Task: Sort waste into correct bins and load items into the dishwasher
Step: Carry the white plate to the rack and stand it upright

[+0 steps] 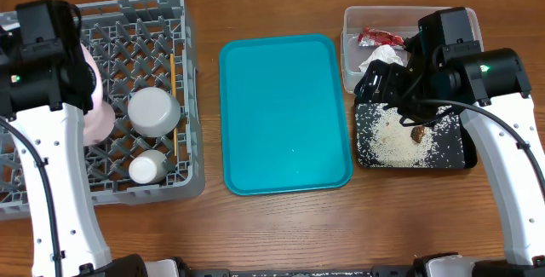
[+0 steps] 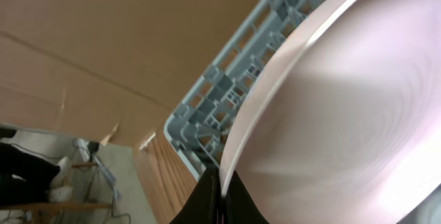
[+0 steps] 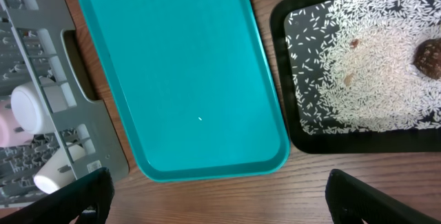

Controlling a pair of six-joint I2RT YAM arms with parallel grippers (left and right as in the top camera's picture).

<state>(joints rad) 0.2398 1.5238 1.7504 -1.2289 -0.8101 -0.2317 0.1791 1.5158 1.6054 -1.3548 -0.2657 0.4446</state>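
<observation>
Rack, overhead: grey dish rack (image 1: 136, 38) at the table's left edge; white bowl (image 1: 154, 111) and small cup (image 1: 146, 168) near its right wall, chopsticks (image 1: 173, 72) lying along that wall.
Plate, overhead: light pink plate (image 1: 100, 115) standing on edge in the rack's left half, partly under the left arm.
Bins, overhead: clear tub (image 1: 353, 21) at the table's far right corner, holding red wrapper (image 1: 381, 37) and paper wad (image 1: 383, 55); black tray (image 1: 451, 149) just in front of it, strewn with rice (image 1: 392, 136), brown lump (image 1: 419, 132) among the grains; teal tray (image 1: 285, 115) mid-table.
Right gripper, overhead: right gripper (image 1: 383, 85) above the black tray's far left corner, beside the tub.
Grip, left wrist: left gripper (image 2: 219, 200) pinched tight on the plate's rim, rack lattice behind.
Grip, right wrist: fingers (image 3: 83, 196) spread wide, holding nothing, over bare table at the teal tray's near edge; rice and lump on the black tray at upper right.
</observation>
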